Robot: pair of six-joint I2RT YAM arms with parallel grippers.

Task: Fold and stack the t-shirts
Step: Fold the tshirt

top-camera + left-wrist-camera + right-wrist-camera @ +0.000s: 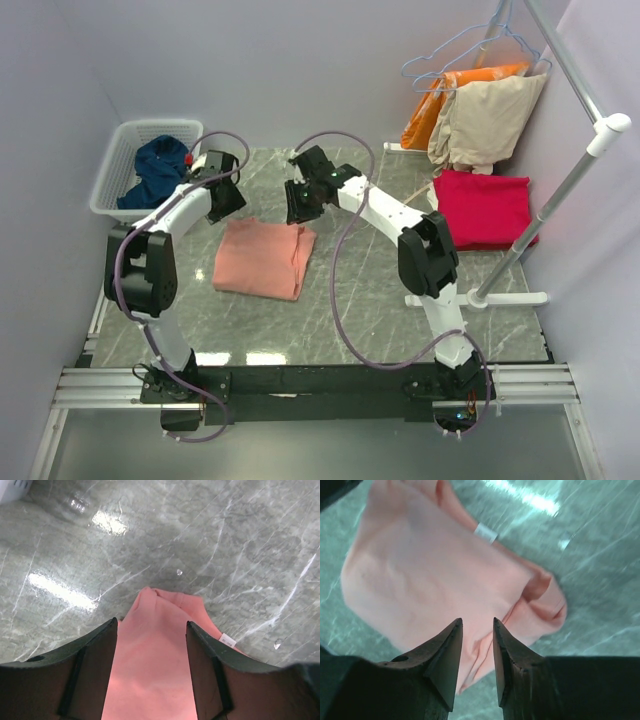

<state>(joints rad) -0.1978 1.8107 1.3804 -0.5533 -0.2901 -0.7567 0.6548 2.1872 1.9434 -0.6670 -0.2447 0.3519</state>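
The salmon-pink t-shirt (pixel 265 257) lies folded in a rough rectangle on the marble table; its white neck label (pixel 485 532) shows near the far edge. My left gripper (pixel 222 195) hovers over the shirt's far left corner (pixel 150 655), jaws open, with cloth showing below the gap. My right gripper (pixel 300 205) hangs over the far right corner, jaws parted by a narrow gap (pixel 477 621), nothing pinched between them. The crimson-red t-shirt (pixel 483 208) lies folded at the right. The navy-blue t-shirt (pixel 158 170) sits crumpled in the basket.
A white laundry basket (pixel 112 185) stands at the back left. A white garment rack (pixel 560 190) rises at the right, its base (pixel 500 298) on the table, with orange and beige clothes (pixel 485 115) on hangers at the back right.
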